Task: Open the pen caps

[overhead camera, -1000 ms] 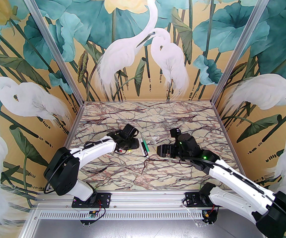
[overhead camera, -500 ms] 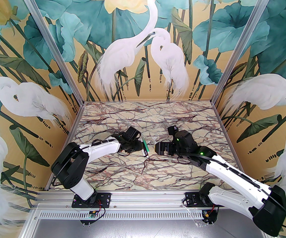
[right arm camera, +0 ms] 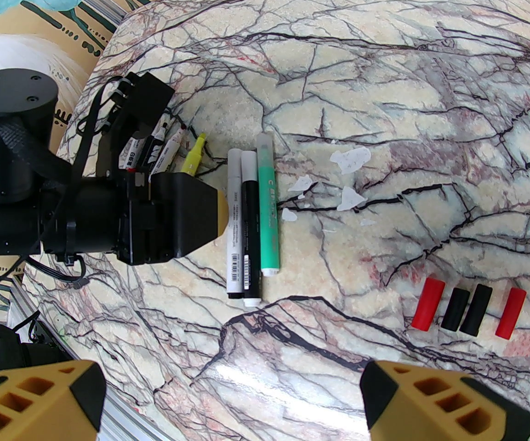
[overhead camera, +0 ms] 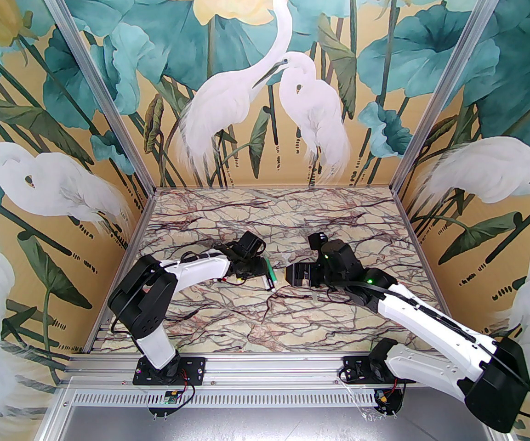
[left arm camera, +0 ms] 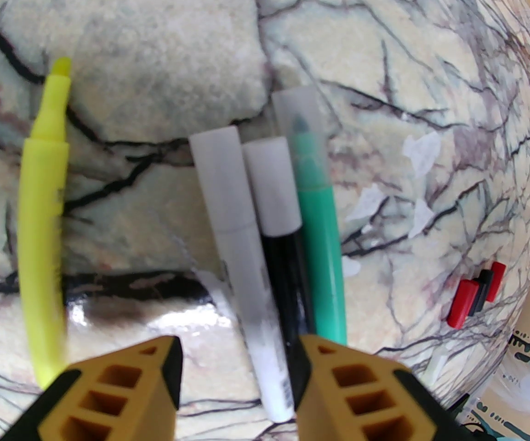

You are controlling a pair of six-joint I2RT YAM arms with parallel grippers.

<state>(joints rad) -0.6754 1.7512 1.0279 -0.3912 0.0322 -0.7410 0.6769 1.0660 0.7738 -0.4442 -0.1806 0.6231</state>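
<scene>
Worktop [overhead camera: 269,329]: it looks like marble with dark veins, and both arms reach in to its middle.
Pens by the left arm [right arm camera: 156,147]: a few white ones with red and black marks, partly hidden behind the black arm.
Yellow pen [left arm camera: 44,209]: it lies alone, to the left of the three pens that lie together, and its tip is bare.
Left gripper [left arm camera: 239,375]: its two fingers are partly spread. The near end of the white pen lies in the gap, and nothing is pinched.
White pen [left arm camera: 242,255]: it lies flat and touches the black pen. A pale cap sits on its far end.
Black pen [left arm camera: 285,264]: it is the middle one of the three, with a white cap on.
Green pen [left arm camera: 322,246]: it touches the black pen on the right side, and a see-through cap covers its tip.
Paper bits [right arm camera: 350,160]: small white scraps on the worktop, just to the right of the green pen.
Loose pen caps [right arm camera: 455,309]: four short ones in a row, red, black, black, red. They lie well to the right of the pens.
Right gripper [right arm camera: 230,384]: its fingers are spread wide and hold nothing. It hangs above the worktop, near the three pens.
</scene>
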